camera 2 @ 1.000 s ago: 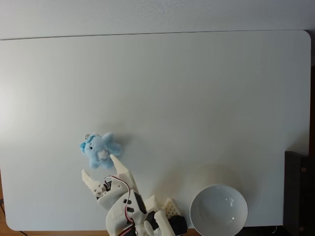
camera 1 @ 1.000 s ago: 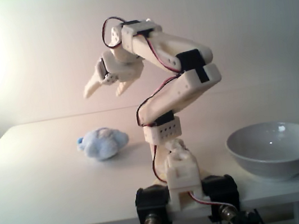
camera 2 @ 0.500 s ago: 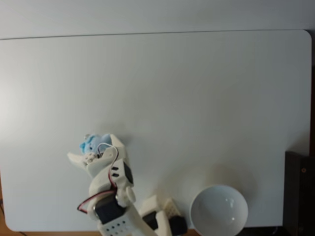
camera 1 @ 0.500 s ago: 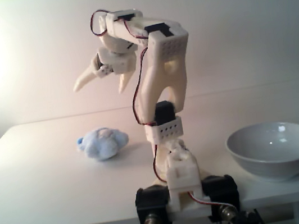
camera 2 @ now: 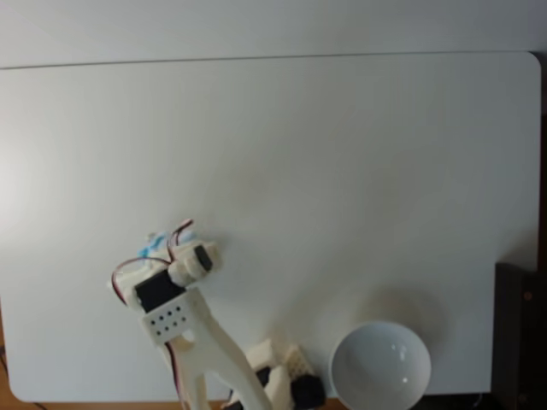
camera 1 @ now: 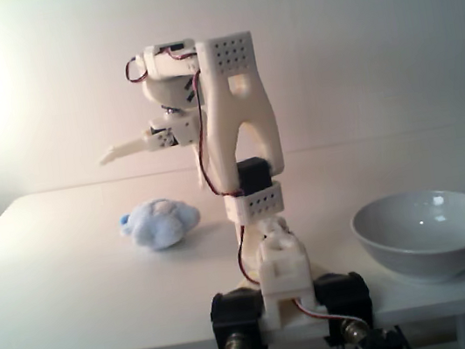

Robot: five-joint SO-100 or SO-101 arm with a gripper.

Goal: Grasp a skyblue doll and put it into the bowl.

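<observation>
- Since 1 s ago, arm has reached lower — gripper (camera 1: 153,165) spread wide above doll (camera 1: 160,222)
- Doll looks soft, light — pinch its plump middle; bowl (camera 1: 427,232) well apart

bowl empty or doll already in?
Empty. Both fixed views show the bowl with a bare white inside. The doll lies on the table, left of the arm's base, under the raised gripper.

Fixed view, side-on: arm upright, end effector (camera 1: 156,164) high above the tabletop (camera 1: 72,279), jaws spread wide, one finger (camera 1: 127,148) sticking out level to the left. Skyblue doll (camera 1: 160,222) lies on the tabletop below it, untouched. Bowl (camera 1: 428,234) sits well apart at right, near the front edge, upright.
</observation>
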